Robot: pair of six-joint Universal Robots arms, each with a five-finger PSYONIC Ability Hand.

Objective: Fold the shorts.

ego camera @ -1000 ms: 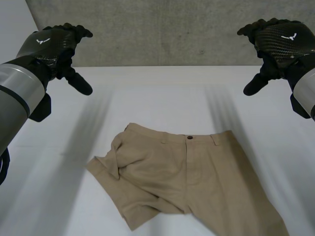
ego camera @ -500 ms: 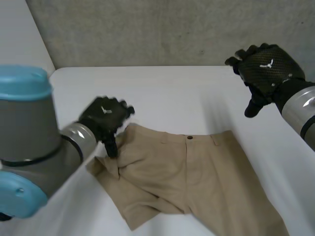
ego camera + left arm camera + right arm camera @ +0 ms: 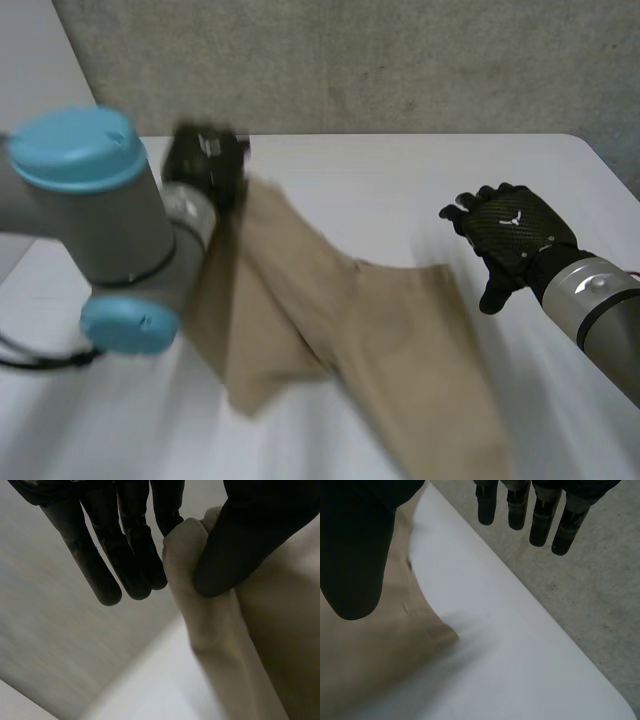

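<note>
The tan shorts [image 3: 380, 340] lie on the white table [image 3: 400, 180], their left side pulled up off it. My left hand [image 3: 205, 165] is raised over the back left of the table and shut on a fold of that side. In the left wrist view its thumb [image 3: 235, 545] pinches the cloth [image 3: 210, 630] against the fingers. My right hand [image 3: 510, 240] hovers open just right of the shorts' right waist corner. In the right wrist view its thumb [image 3: 355, 555] is over the shorts [image 3: 370, 660], and its straight fingers [image 3: 540, 515] are past the table's edge.
A grey concrete wall [image 3: 350, 60] stands behind the table's far edge. My left arm's big joint [image 3: 100, 220] hangs over the table's left part. Bare white table [image 3: 510, 655] runs beside the shorts to a rounded corner, with the grey wall [image 3: 590, 580] beyond.
My left hand came down to the shorts' left side, shut on the cloth and lifted it up and back. My right hand sank toward the right waist corner, still open.
</note>
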